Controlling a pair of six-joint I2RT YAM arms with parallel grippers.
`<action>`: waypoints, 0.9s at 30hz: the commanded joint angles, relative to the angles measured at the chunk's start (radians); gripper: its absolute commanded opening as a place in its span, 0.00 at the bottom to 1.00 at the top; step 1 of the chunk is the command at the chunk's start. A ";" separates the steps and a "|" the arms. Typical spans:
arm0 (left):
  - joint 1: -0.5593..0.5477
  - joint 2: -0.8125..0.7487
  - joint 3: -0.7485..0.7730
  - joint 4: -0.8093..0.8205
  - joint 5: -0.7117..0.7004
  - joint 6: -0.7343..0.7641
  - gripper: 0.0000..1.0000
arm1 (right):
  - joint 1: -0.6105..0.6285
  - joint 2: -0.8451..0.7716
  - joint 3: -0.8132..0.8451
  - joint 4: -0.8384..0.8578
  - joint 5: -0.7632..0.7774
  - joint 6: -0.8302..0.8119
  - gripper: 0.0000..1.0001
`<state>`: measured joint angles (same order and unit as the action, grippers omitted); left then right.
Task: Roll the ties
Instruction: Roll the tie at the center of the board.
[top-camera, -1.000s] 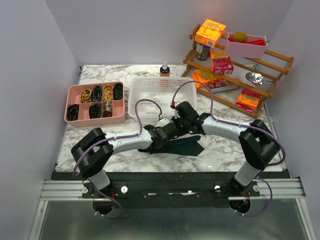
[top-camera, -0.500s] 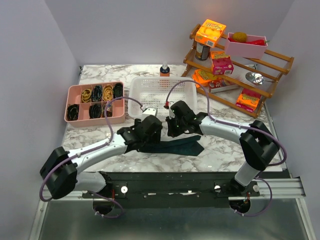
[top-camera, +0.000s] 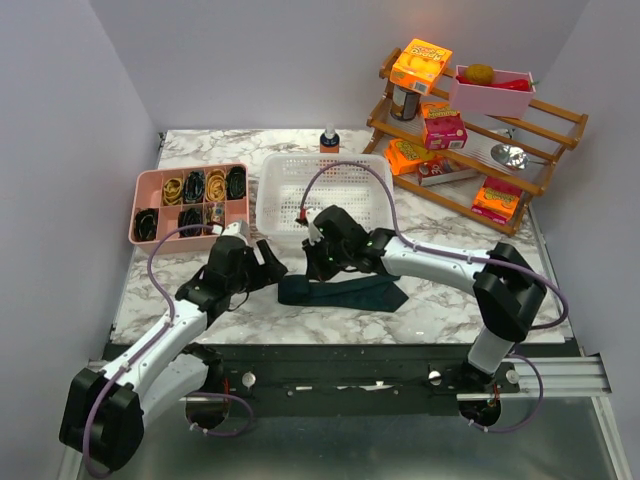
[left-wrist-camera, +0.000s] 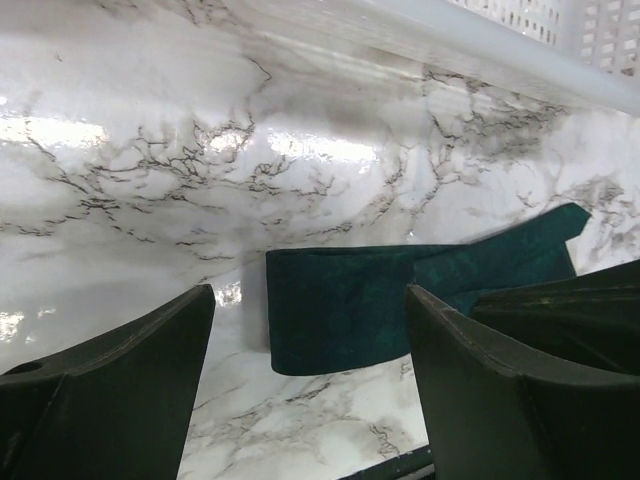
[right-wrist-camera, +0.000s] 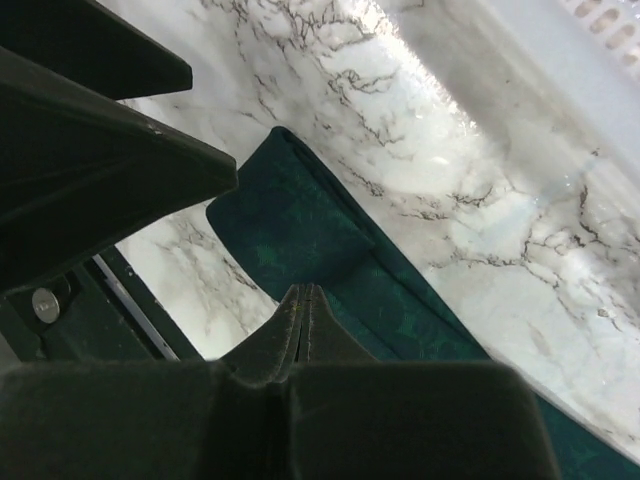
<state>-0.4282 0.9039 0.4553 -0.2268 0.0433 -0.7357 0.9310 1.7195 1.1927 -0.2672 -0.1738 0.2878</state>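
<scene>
The tie (top-camera: 345, 292) is a dark teal strip, folded over itself, lying flat on the marble in front of the white basket (top-camera: 325, 185). My left gripper (top-camera: 270, 264) stands open just left of the tie's folded end. In the left wrist view that end (left-wrist-camera: 340, 320) lies ahead between my wide-apart fingers (left-wrist-camera: 120, 390), untouched. My right gripper (top-camera: 318, 264) is shut, its tips low over the tie's left part. In the right wrist view the pressed-together tips (right-wrist-camera: 303, 292) point at the fabric (right-wrist-camera: 300, 235) with nothing between them.
A pink divided tray (top-camera: 190, 232) of rolled items sits at the left rear. A wooden rack (top-camera: 470, 130) with boxes fills the right rear, and a small bottle (top-camera: 329, 139) stands behind the basket. The table's dark front edge (top-camera: 340, 350) runs close below the tie.
My left arm has drawn back to the left, off the tie, with its jaws widening. My right gripper has slid left along the tie, still shut.
</scene>
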 joint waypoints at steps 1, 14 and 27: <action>0.032 -0.031 -0.009 0.063 0.135 -0.014 0.86 | 0.002 -0.009 -0.027 -0.044 0.120 0.014 0.01; 0.032 0.049 0.062 0.047 0.130 0.094 0.87 | -0.282 -0.267 -0.361 -0.055 0.303 0.123 0.63; 0.032 0.081 0.051 0.080 0.156 0.114 0.87 | -0.486 -0.285 -0.487 0.002 0.139 0.169 0.64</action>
<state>-0.4004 0.9859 0.4961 -0.1707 0.1707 -0.6445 0.4580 1.4258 0.7235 -0.3054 0.0414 0.4271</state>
